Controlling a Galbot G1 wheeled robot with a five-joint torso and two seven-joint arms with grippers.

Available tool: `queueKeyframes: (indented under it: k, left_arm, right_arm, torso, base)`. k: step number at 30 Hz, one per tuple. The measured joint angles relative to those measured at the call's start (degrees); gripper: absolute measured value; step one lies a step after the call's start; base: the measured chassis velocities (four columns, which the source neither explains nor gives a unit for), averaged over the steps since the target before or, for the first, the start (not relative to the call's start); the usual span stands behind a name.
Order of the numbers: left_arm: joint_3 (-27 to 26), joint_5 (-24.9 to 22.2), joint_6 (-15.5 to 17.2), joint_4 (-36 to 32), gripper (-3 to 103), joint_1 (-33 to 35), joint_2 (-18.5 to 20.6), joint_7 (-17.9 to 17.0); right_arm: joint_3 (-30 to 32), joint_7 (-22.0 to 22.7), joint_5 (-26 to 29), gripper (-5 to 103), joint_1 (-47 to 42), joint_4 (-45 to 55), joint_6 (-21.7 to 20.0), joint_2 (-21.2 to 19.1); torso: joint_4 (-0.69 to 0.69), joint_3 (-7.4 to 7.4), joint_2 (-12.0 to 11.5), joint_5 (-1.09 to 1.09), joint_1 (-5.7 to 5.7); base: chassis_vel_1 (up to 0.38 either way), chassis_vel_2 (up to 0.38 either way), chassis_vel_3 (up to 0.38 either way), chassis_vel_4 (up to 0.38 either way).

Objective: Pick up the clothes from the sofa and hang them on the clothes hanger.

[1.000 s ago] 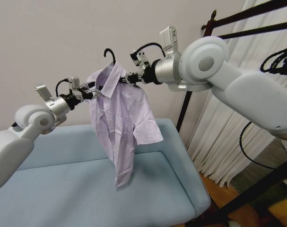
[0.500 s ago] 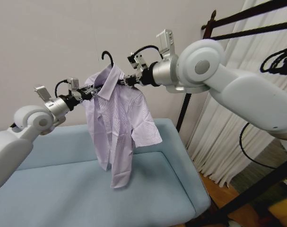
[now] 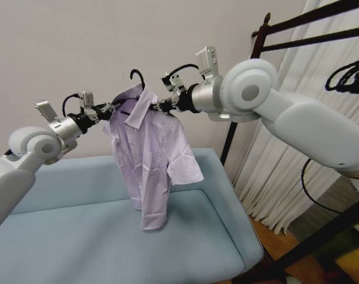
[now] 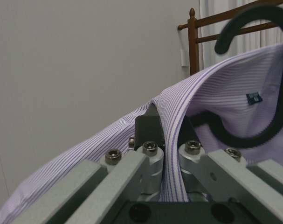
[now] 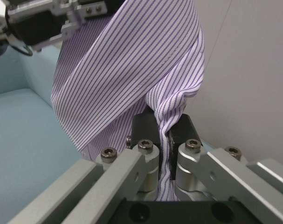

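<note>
Pale wall fills the back of the head view, with the light-blue sofa (image 3: 78,236) across the lower left and middle. At middle left, our left hand (image 3: 110,109) is pressed together on one shoulder of the striped shirt (image 3: 149,154); its wrist view shows fabric pinched between the fingers. The shirt hangs in the upper middle of the frame, clear above the sofa seat, draped on a black hanger (image 3: 136,76) whose hook rises from the collar. Its long axis runs straight down, collar up and hem down, with the shoulder line nearly level between the two hands. Just right of the collar, our right hand (image 3: 162,105) pinches the other shoulder. We judge this to be the step of fitting the shirt onto the hanger. Next we must open the left hand and go on fitting the shirt onto the hanger, keeping the shoulders level.
</note>
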Motion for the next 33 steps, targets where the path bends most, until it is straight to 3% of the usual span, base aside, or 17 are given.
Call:
queueKeyframes:
  k: [11,13,17,21,23,24,33]
  left_arm:
    - [-0.5,0.87,0.48,-2.91,1,1.33,-0.11,-0.18]
    - [-1.24,3.48,0.53,-4.52,1,2.96,0.16,-0.18]
    - [-1.36,4.28,0.7,-5.02,0,3.48,0.24,-0.49]
    - [-1.23,5.95,1.01,-4.86,22,3.97,0.15,-4.51]
    - [-1.24,6.07,1.16,-4.77,22,4.07,0.07,-5.28]
    - [-1.39,6.2,1.36,-4.53,32,4.2,-0.06,-6.26]
    - [-2.78,7.49,2.21,-2.89,60,4.06,-0.22,-9.78]
  right_arm:
    - [0.29,0.91,-0.13,3,-0.34,-0.07,0.03,0.28]
    - [0.31,1.27,0.04,3,0.12,-0.82,0.05,0.34]
    - [0.35,1.55,0.07,3,0.16,-1.17,0.1,0.51]
    - [0.47,1.67,0.03,3,0.03,-1.42,0.17,0.75]
    - [0.47,1.66,0.03,3,0.03,-1.53,0.18,0.77]
    - [0.49,1.66,0.03,3,0.06,-1.76,0.19,0.85]
    - [1.77,4.26,2.21,3,0.64,-1.82,0.2,1.43]
  torso:
    - [0.0,0.0,0.0,0.0,0.0]
    - [0.0,0.0,0.0,0.0,0.0]
    - [0.0,0.0,0.0,0.0,0.0]
    - [0.0,0.0,0.0,0.0,0.0]
    - [0.0,0.0,0.0,0.0,0.0]
    - [0.0,0.0,0.0,0.0,0.0]
    - [0.0,0.0,0.0,0.0,0.01]
  base:
    - [0.0,0.0,0.0,0.0]
    - [0.0,0.0,0.0,0.0]
    - [0.0,0.0,0.0,0.0]
    - [0.0,0.0,0.0,0.0]
    - [0.0,0.0,0.0,0.0]
    - [0.0,0.0,0.0,0.0]
    - [0.0,0.0,0.0,0.0]
